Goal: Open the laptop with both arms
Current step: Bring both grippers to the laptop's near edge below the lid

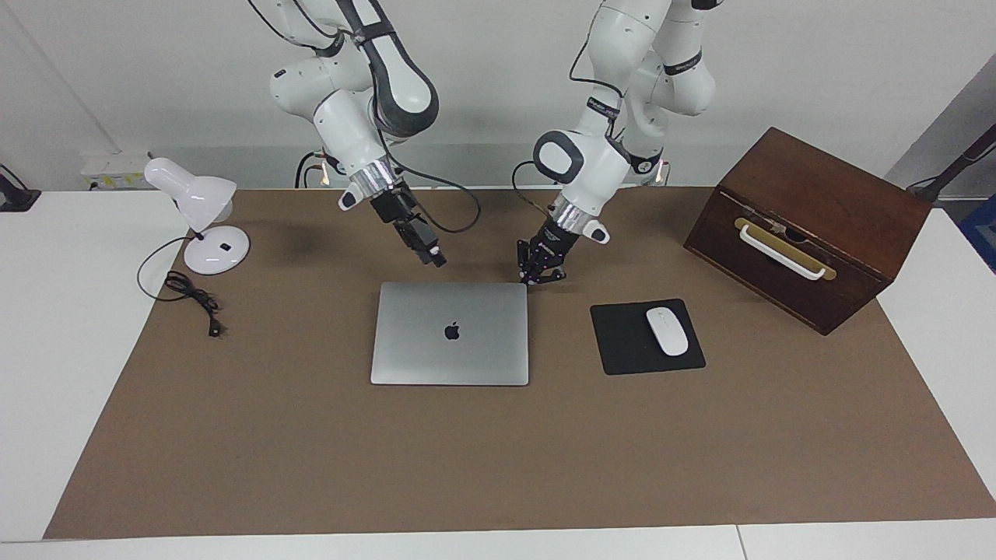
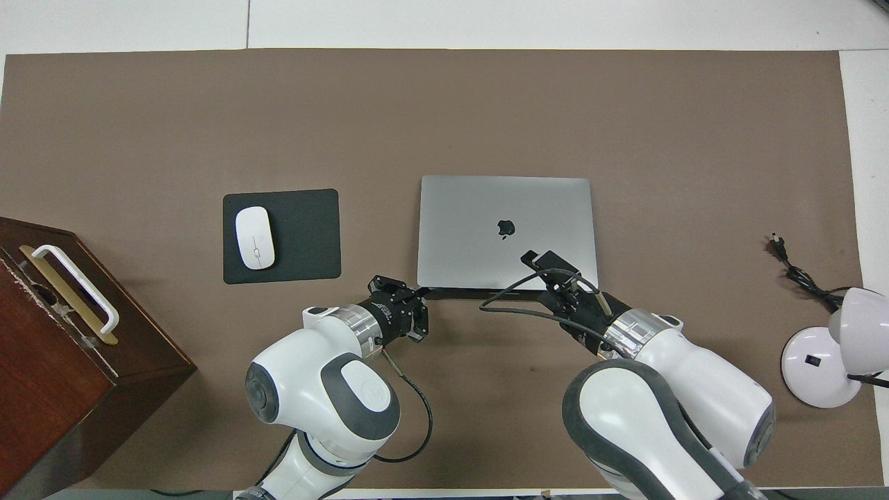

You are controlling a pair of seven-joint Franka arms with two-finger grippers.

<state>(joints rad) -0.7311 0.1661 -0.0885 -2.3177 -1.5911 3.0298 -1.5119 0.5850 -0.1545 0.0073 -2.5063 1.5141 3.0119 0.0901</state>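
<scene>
– Brown mat (image 1: 311,467) over a white table, was it? And where did the laptop (image 1: 467,350) lie?

– Yes. Taking twelve as straight away from me, it lay shut and flat near the middle of the mat, lid up, logo showing.

– And your left gripper (image 1: 532,278)?

– It was down low at the laptop's seven o'clock corner, fingertips pressed together and holding nothing. I couldn't tell whether it touched the corner or only stood just beside it.

– Your right gripper (image 1: 436,260)?

– It was up in the air on a slanted wrist, over the lid's five o'clock part, close to the edge that faced me. It held nothing. I couldn't tell if it was spread or closed.

– What else was on the mat?

– A black mouse pad (image 1: 622,342) lay at the laptop's nine o'clock, near it but apart, with a white mouse (image 1: 667,331) on it. A dark wooden box (image 1: 817,202) with a white handle stood at about eight o'clock, toward my left arm's end. A white lamp (image 1: 194,202) stood at about four o'clock, toward my right arm's end, its black cable (image 1: 191,295) trailing across the mat at three.
</scene>
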